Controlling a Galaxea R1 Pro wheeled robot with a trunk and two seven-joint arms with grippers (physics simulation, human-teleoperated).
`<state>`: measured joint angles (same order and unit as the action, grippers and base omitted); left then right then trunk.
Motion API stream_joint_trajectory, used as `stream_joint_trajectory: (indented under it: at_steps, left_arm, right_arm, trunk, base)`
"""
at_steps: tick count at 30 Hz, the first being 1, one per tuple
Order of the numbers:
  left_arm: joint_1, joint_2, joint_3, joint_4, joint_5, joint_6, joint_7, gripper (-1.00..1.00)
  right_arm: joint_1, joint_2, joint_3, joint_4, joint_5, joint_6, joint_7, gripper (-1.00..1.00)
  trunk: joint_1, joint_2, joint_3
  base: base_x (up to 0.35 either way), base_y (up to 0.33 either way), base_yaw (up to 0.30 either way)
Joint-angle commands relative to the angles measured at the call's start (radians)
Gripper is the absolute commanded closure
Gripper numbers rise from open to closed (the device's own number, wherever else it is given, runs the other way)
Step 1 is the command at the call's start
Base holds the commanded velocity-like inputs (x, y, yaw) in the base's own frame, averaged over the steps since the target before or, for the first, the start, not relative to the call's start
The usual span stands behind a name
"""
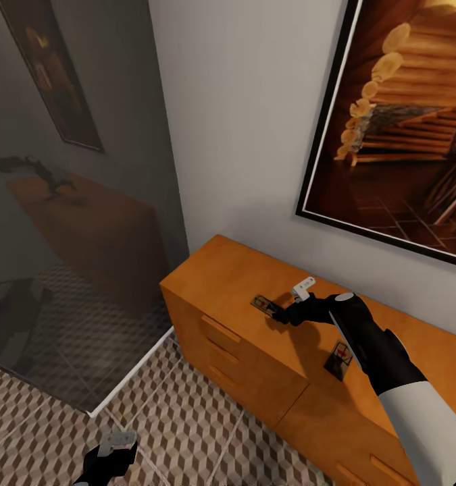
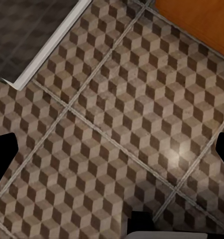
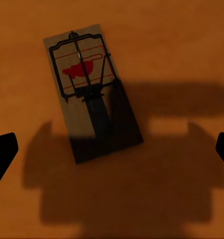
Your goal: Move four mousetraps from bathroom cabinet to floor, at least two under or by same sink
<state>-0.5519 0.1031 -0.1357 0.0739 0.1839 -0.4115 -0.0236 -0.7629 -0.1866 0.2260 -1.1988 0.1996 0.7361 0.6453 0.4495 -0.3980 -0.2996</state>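
The right gripper [image 1: 286, 312] is hovering over the cabinet [image 1: 234, 297] top, fingers spread wide and holding nothing, and the trap [image 3: 90, 89] is lying flat on the wood directly below it, centred between the two dark fingertips at the edges of the right wrist view. That spacing is probably there so the fingers can drop on either side of the small board and close across its width. The trap is sitting slightly skewed to the gripper's line, so a small wrist turn may be needed before closing. A second trap [image 1: 340, 356] is lying on the same top, close beside the right forearm and well apart from the first. The left gripper [image 1: 113, 451] is hanging low over the floor [image 2: 117, 134], empty, its fingers showing wide apart at the edges of its wrist view; it seems parked out of the way. I judge the task to be at an early pick-up step, with no trap visible on the tiles yet.
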Motion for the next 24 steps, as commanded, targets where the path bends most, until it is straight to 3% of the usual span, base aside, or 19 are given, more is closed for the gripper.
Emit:
stream_joint_trajectory:
  at_steps: [1, 24]
  left_arm:
    - [-0.002, 0.000, -0.008, 0.004, 0.009, -0.007, -0.002, -1.00]
    - [-0.002, 0.000, -0.008, 0.004, 0.009, -0.007, -0.002, -1.00]
  right_arm:
    - [-0.001, -0.001, 0.001, -0.001, 0.011, 0.002, 0.008, -1.00]
    - [-0.001, -0.001, 0.001, -0.001, 0.011, 0.000, 0.008, -1.00]
  trunk:
    - [0.001, -0.002, -0.003]
    - [0.001, -0.002, -0.013]
  base:
    - [0.000, 0.000, 0.000]
    - [0.047, 0.000, 0.000]
